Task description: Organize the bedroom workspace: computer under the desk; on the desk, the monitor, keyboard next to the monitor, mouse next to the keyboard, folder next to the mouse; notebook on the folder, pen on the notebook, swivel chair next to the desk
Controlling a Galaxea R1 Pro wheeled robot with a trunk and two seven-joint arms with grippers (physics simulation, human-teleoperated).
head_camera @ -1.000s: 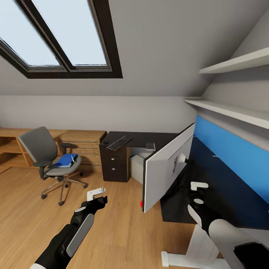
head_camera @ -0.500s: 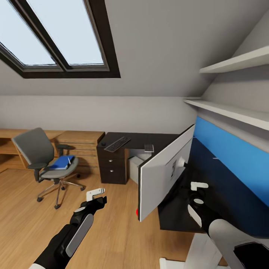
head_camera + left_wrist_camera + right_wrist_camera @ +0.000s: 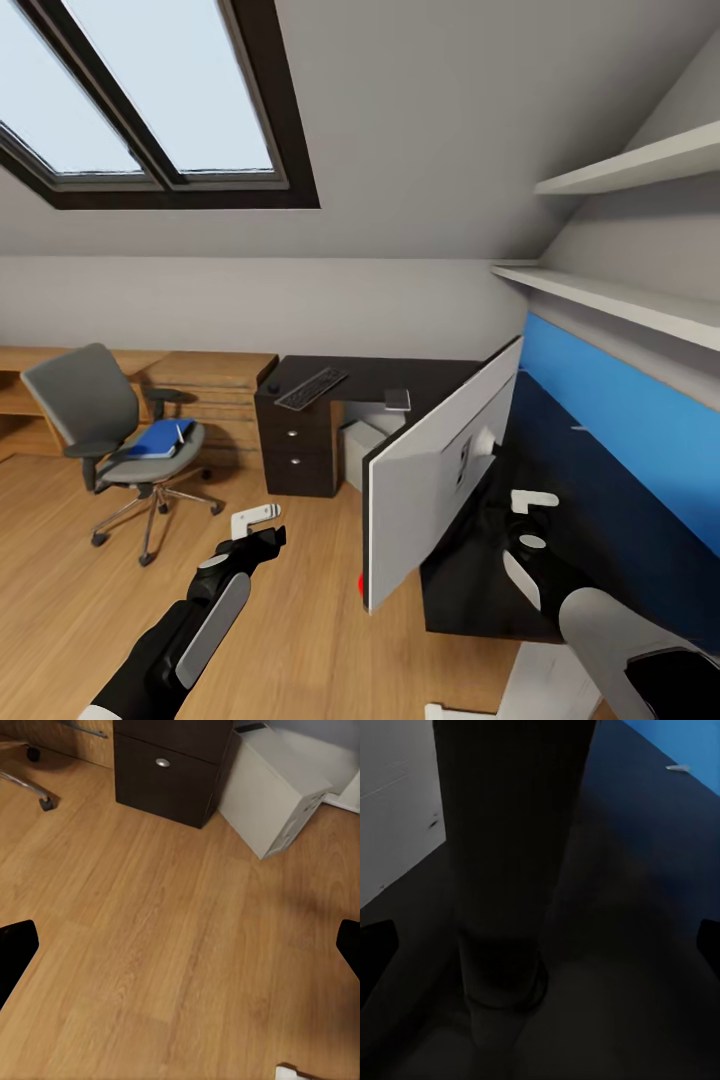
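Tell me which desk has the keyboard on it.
The dark brown desk with drawers: the black keyboard lies on its top. The light wooden desk beside it holds none.

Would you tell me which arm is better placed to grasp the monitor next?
Probably the right: the right gripper sits open beside the monitor, facing its stand. The left gripper hangs over bare floor.

A: Where's the folder?
B: The blue folder lies on the swivel chair, left of the dark tabletop.
A: And on top?
B: A pen. Nearer, the monitor shows its white back.
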